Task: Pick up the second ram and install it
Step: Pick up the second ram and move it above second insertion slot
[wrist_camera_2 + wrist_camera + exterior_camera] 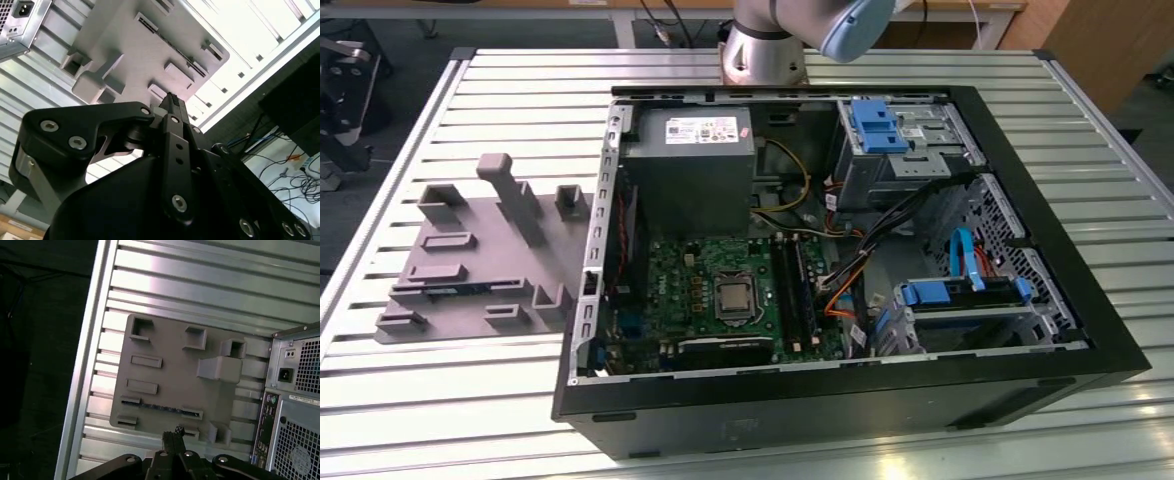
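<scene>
As the end effector [175, 432] hangs over the holder [165, 365], state: pressed together, empty.
Ram [160, 407]: in holder slot, below and ahead, long axis crosswise.

Computer case [854, 395]: one
Grey holder plate [165, 370]: one
Ram stick [160, 406] on the plate: one
Power supply [687, 165]: one
Blue drive brackets [874, 125]: two

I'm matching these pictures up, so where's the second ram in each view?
Exterior view: the second ram sits in the grey holder, at the exterior view's left of the computer case.
First wrist view: the ram, a dark strip between holder blocks.
Second wrist view: the ram, a thin dark line across the holder.
Shared landmark: the grey holder.
</scene>
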Tool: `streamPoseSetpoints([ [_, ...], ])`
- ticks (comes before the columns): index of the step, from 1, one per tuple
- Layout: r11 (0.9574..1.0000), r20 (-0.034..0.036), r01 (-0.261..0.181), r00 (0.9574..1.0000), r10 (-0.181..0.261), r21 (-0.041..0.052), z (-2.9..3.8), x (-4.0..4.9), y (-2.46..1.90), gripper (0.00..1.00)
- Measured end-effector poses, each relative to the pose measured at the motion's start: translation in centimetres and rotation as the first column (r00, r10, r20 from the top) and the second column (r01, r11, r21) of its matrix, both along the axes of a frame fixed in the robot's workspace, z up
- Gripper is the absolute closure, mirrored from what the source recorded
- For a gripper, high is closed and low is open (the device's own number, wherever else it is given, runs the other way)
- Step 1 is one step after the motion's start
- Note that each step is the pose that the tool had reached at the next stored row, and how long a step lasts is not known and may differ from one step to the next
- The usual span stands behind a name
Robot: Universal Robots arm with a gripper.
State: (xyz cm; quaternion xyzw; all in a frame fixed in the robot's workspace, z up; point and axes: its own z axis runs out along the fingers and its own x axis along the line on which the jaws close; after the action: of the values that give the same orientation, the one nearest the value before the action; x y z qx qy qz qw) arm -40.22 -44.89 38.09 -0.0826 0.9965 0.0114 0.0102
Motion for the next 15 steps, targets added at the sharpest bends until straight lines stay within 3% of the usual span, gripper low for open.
streamPoseSetpoints([
  [3,0.9988,-0.0001,-0.050,0.9988,0.050,-0.0004,-0.02,-0.01,0.01,0.89],
  [7,0.9933,-0.0001,-0.115,0.9933,0.115,-0.0005,-0.06,-0.02,0.00,0.89],
  [11,0.9836,-0.0001,-0.180,0.9836,0.180,-0.0009,-0.09,-0.03,0.00,0.89],
  [15,0.9707,-0.0004,-0.240,0.9707,0.240,-0.0019,-0.11,-0.05,0.00,0.89],
])
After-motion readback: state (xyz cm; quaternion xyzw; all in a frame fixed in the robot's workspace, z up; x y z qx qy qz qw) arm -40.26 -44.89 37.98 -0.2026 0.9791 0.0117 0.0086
